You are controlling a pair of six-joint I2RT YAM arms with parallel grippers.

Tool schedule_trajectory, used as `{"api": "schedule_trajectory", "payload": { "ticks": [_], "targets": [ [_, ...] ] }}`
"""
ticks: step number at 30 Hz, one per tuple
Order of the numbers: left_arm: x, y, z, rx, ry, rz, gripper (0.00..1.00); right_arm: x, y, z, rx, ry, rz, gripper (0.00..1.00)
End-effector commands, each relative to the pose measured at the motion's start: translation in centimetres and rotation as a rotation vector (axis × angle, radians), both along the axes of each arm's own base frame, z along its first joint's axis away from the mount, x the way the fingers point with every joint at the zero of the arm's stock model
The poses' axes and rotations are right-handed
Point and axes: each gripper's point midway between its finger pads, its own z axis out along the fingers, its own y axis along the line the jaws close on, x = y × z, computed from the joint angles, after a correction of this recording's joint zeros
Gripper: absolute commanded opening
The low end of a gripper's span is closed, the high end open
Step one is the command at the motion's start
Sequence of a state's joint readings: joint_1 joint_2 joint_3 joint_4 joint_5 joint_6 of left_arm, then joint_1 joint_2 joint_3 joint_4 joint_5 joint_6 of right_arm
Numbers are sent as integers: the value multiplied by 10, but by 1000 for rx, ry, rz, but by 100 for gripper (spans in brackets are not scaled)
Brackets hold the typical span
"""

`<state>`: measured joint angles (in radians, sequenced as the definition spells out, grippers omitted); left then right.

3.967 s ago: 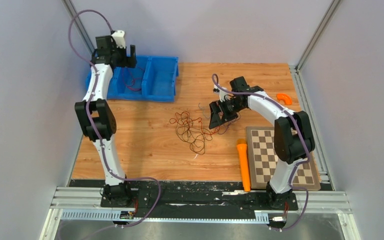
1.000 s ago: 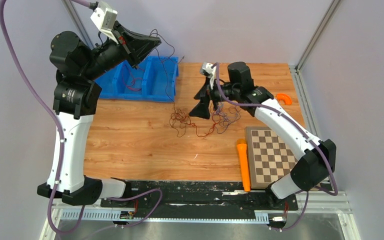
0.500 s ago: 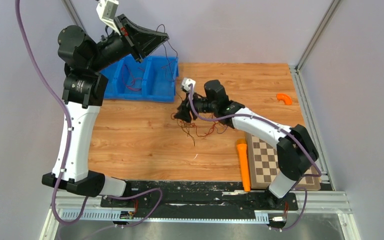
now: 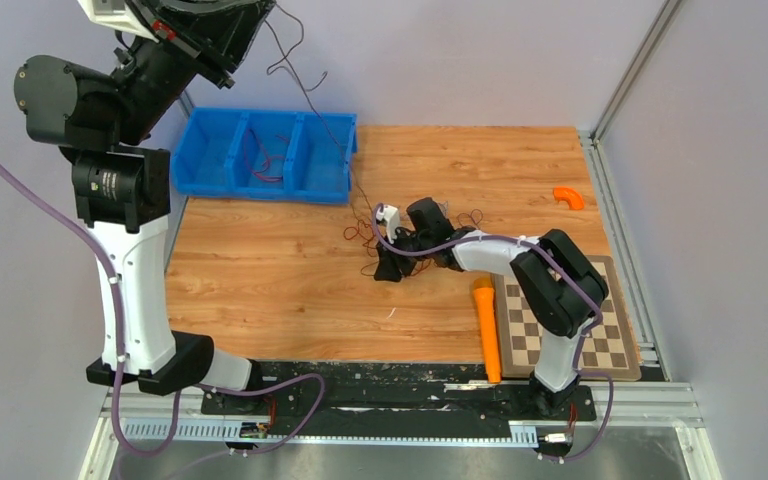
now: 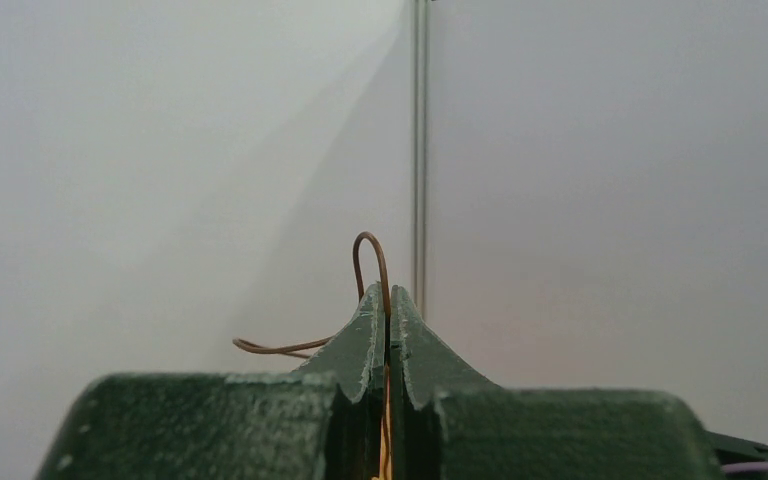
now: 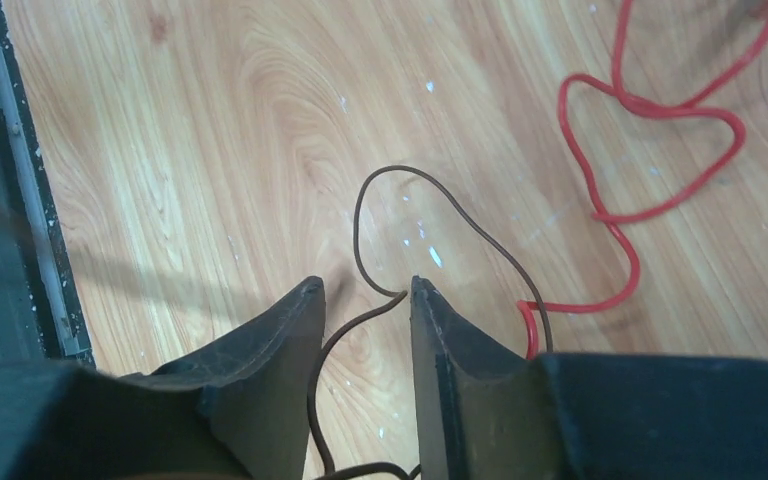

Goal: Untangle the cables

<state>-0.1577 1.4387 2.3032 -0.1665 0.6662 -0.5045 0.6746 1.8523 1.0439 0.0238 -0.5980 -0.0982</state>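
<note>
The untangling looks to me only partly done. A few red strands [image 4: 258,158] lie already in one compartment of the blue plastic bin [image 4: 270,190] at the far left of the wooden counter [image 4: 260,290], but most of the hair-thin curly cables [image 4: 358,236], black, red and purplish, sit in a loose knot near the middle of the boards. The left hand [image 5: 390,300] is raised high above the bin with its two dark green fingers pressed together on one thin dark wire [image 5: 365,236]. A short springy hook of this wire stands up above the tips, and in the top view the rest of it hangs down in a long line toward the knot. The right hand [image 6: 360,292] is low at the knot with its fingers apart. A brown loop [image 6: 400,170] passes between them without being squeezed, and a glossy red wire [image 6: 600,215] bends over the counter just beside it. I judge that the lifted wire is not yet free of the knot and that the other cables have to be separated one by one after it. The wires look smooth and stiff enough to hold their curls, and the counter is varnished, pale-grained wood.
</note>
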Motion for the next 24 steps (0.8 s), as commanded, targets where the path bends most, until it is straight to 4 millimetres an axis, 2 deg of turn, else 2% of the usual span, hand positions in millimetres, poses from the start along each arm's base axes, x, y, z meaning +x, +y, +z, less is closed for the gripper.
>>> {"api": "schedule_trajectory", "payload": {
  "ticks": [1, 5, 8, 10, 16, 21, 24],
  "targets": [
    [5, 19, 17, -50, -56, 117, 0, -8, -13, -8, -16, 71, 4, 37],
    [6, 27, 23, -71, -66, 155, 0, -17, -25, -18, -48, 110, 15, 36],
    [6, 29, 24, -70, -77, 168, 0, -19, -30, -20, -56, 122, 22, 9],
    [6, 34, 27, -69, -100, 205, 0, -18, -36, -22, -70, 144, 9, 4],
    [8, 56, 39, -105, -134, 339, 0, -21, -57, -45, -137, 253, -30, 4],
    [15, 79, 45, -145, -147, 472, 0, -33, -69, -72, -211, 365, -44, 0],
    [13, 90, 52, -165, -173, 534, 0, -38, -74, -81, -232, 420, -53, 0]
  ]
}}
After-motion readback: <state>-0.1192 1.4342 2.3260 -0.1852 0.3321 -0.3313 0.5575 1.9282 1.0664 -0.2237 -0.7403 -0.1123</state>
